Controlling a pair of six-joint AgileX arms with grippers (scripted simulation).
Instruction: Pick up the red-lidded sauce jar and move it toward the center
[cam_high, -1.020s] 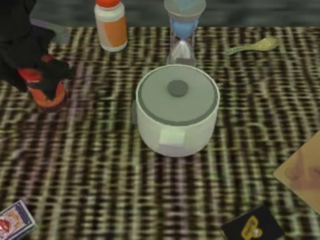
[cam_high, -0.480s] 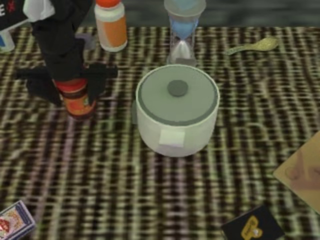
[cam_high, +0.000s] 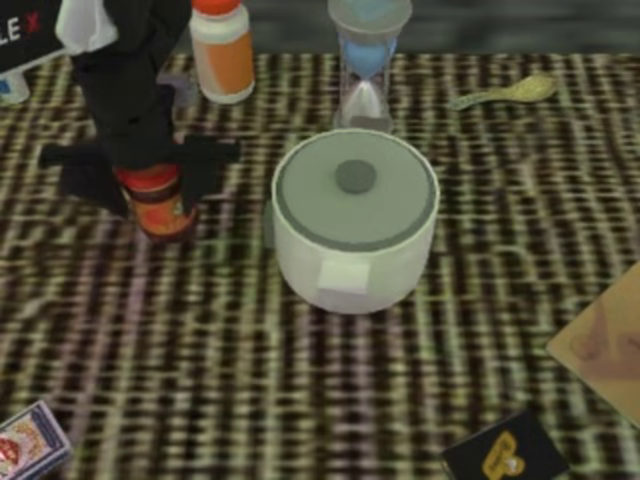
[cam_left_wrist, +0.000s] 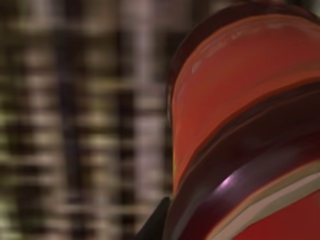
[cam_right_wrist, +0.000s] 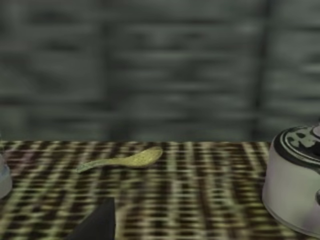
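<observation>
The red-lidded sauce jar (cam_high: 160, 205) is left of the middle of the table in the top view, its orange-red label facing the front. My left gripper (cam_high: 148, 172) comes down on it from above and is shut on its lid, black fingers out to both sides. Whether the jar touches the mat cannot be told. In the left wrist view the jar (cam_left_wrist: 240, 125) fills the right half of the picture, with one dark fingertip (cam_left_wrist: 155, 225) against its side. My right gripper (cam_right_wrist: 142, 235) is out of the top view; its wrist view shows it open, low over the mat, holding nothing.
A large white pot (cam_high: 355, 220) with a grey lid stands just right of the jar. Behind are a white bottle with an orange label (cam_high: 222, 55), an hourglass (cam_high: 368, 65) and a spoon (cam_high: 505, 93). A card box (cam_high: 25, 445), a black box (cam_high: 505, 455) and a wooden board (cam_high: 605, 345) lie along the front and right.
My left gripper has carried the jar to the right, from the table's left edge toward the pot. Over the last half second it barely shifted.
</observation>
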